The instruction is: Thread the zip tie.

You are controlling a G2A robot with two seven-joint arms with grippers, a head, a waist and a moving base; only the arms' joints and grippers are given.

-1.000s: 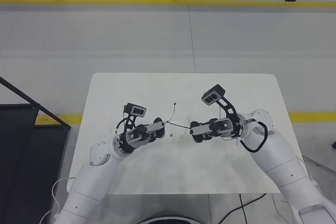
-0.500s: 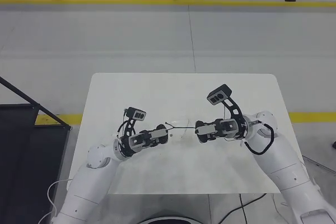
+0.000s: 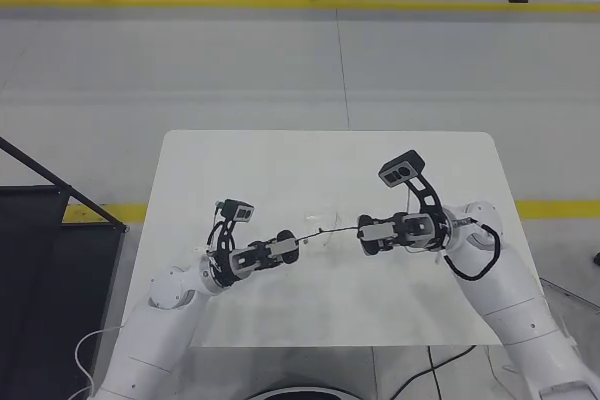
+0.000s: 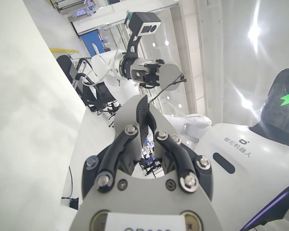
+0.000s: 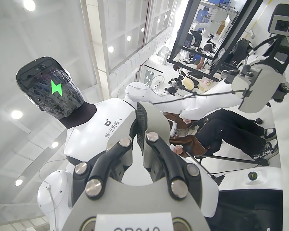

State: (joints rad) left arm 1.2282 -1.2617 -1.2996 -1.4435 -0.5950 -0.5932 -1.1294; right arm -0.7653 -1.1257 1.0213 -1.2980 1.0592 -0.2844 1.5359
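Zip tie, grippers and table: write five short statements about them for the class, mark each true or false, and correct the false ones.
1. The zip tie is black. True.
2. The zip tie lies loose on the table, untouched. False: it is held in the air, stretched between the two grippers.
3. The left gripper is shut on one end of the zip tie. True.
4. The right gripper is open and holds nothing. False: it is shut on the other end of the zip tie.
5. The table is white. True.
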